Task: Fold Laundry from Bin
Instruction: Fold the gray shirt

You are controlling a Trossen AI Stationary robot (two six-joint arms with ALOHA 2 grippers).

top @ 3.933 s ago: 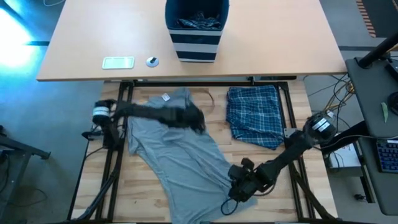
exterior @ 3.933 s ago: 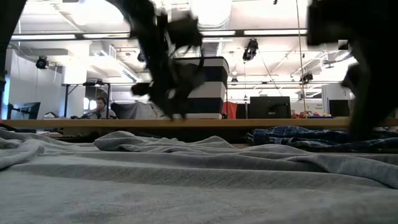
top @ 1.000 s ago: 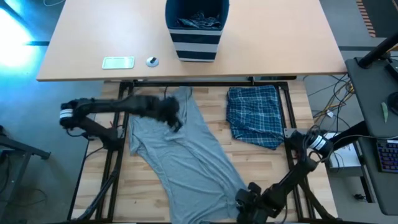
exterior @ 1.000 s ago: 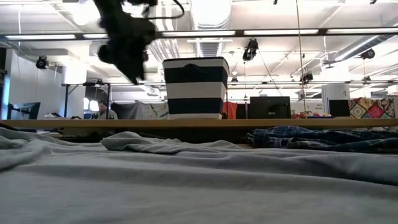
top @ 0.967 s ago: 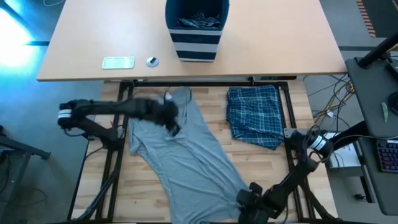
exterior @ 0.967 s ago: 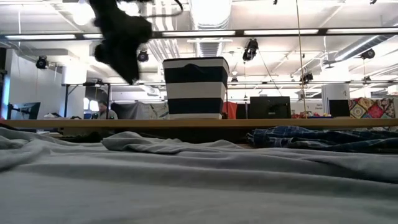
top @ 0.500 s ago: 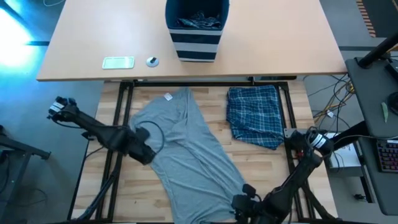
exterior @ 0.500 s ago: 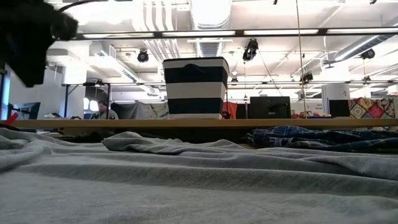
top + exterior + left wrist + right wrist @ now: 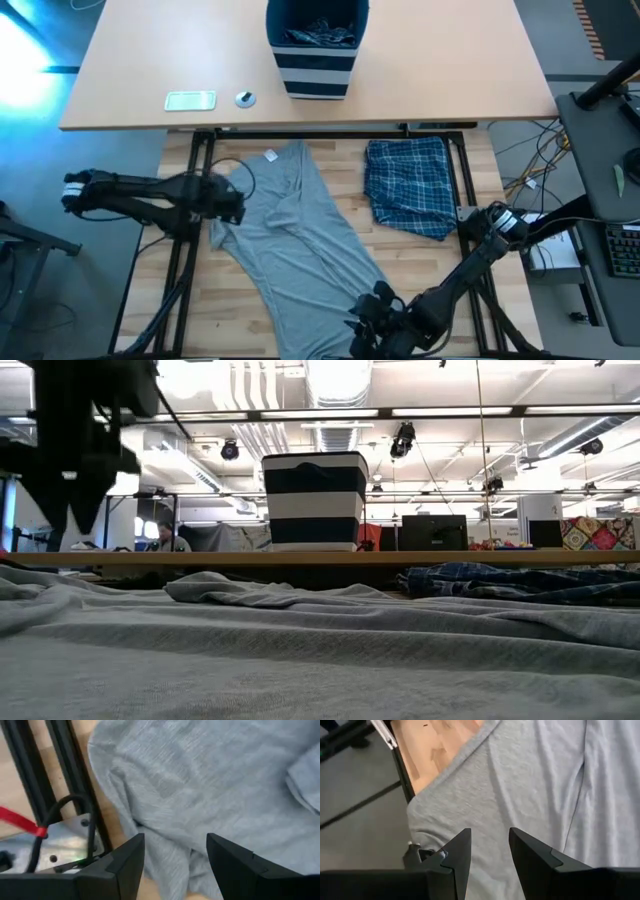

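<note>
Gaping jaws, both empty, over grey T-shirt (image 9: 300,240)

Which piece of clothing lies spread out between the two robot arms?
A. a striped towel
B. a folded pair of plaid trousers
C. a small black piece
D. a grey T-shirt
D: the grey T-shirt lies spread between the arms; the plaid garment sits off to one side.

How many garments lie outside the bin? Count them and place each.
2. A grey T-shirt spread across the wooden table; folded plaid shorts to its right. More cloth sits inside the bin, partly hidden.
</note>
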